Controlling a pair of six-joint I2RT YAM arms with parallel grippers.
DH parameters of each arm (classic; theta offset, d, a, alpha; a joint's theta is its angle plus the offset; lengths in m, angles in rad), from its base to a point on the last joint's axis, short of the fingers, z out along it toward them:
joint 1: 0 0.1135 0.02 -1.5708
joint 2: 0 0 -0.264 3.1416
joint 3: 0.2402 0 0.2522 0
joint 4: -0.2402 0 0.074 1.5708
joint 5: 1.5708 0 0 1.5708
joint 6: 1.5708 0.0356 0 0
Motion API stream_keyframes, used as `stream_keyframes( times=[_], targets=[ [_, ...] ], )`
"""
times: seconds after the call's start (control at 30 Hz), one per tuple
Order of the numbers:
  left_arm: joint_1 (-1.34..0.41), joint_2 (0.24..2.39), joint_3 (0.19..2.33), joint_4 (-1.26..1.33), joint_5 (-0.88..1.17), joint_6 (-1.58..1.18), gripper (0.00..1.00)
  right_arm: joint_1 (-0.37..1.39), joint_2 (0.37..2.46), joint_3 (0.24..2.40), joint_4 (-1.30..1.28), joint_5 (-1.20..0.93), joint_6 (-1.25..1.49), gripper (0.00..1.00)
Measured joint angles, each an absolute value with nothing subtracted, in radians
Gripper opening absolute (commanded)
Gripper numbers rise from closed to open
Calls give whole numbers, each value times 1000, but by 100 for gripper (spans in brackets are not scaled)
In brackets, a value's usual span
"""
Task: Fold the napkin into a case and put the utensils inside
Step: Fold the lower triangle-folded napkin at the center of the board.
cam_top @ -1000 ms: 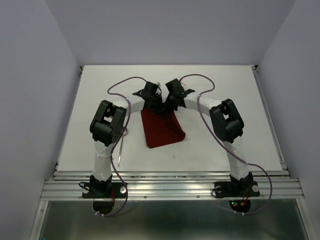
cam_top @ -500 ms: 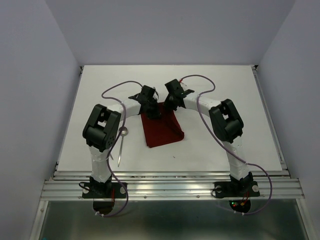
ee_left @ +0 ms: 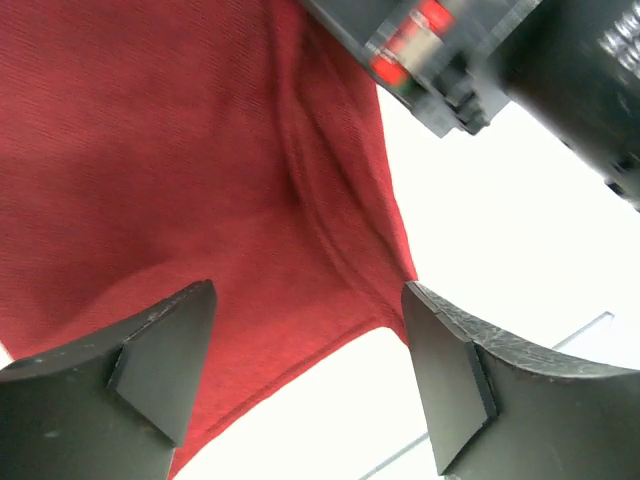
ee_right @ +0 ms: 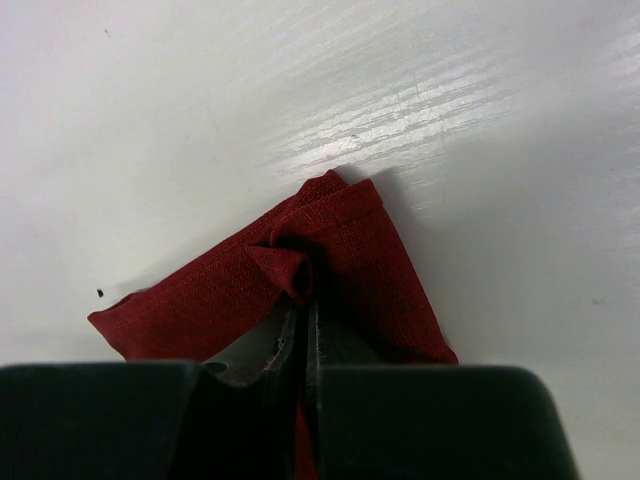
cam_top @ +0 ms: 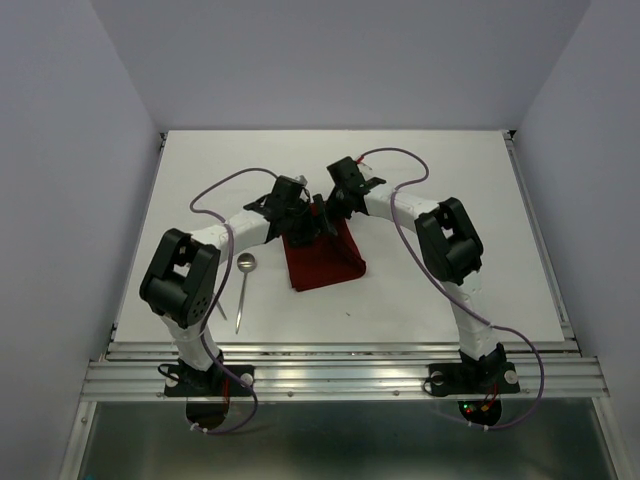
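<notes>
Dark red soft cloth napkin (cam_top: 322, 262) on white worktop (cam_top: 450, 180), left claw (ee_left: 305, 345) spread wide above it, right claw (ee_right: 305, 300) pinching its twelve o'clock edge, silver metal spoon (cam_top: 245, 264) at nine o'clock.

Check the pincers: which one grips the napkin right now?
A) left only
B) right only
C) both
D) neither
B: the right pincer is shut on a bunched corner of the napkin, while the left pincer stands open over the cloth with nothing between its fingers.
</notes>
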State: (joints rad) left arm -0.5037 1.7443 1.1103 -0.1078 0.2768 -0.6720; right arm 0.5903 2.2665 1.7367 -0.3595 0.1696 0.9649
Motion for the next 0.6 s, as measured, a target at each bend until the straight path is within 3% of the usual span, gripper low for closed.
stream_keyframes(
  times=[0.6],
  targets=[
    [-596,1791,1040,135,404,-867,87,590,2268,1738,-360,170,965,1]
  ],
)
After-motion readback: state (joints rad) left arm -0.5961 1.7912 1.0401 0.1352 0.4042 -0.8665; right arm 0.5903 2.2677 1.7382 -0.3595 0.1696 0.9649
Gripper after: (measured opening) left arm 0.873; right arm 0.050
